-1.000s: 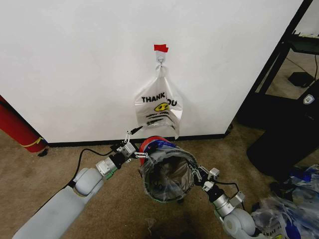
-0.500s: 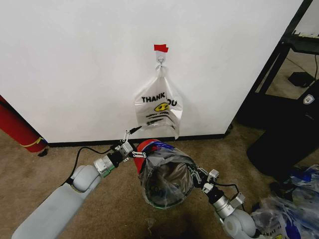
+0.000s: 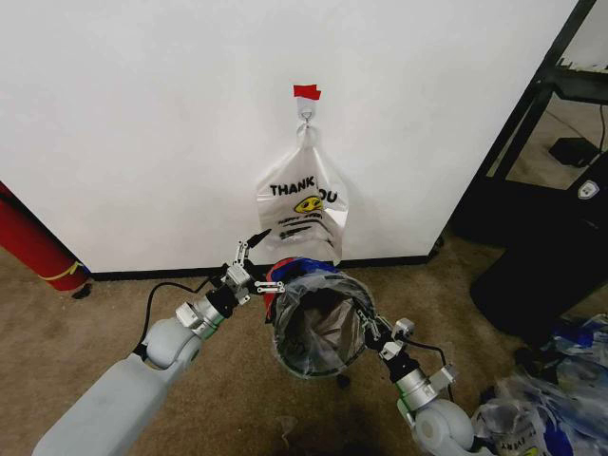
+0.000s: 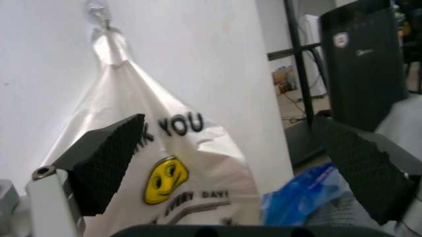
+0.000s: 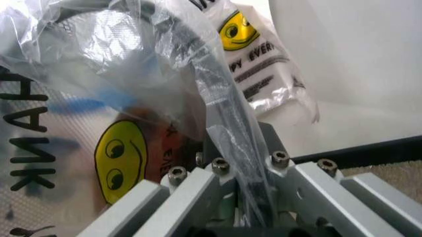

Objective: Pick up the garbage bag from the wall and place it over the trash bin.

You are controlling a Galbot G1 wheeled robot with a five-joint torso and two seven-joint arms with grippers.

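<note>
The garbage bag already drapes the trash bin, the right gripper pinching its rim while the left gripper has its fingers spread.

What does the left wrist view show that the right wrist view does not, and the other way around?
Left wrist view, not the right: the open left hand, the wall hook and a black cabinet. Right wrist view, not the left: the right hand shut on the trash bin rim, with garbage bag plastic over it. Both: the hanging THANK YOU bag against the white wall.
</note>
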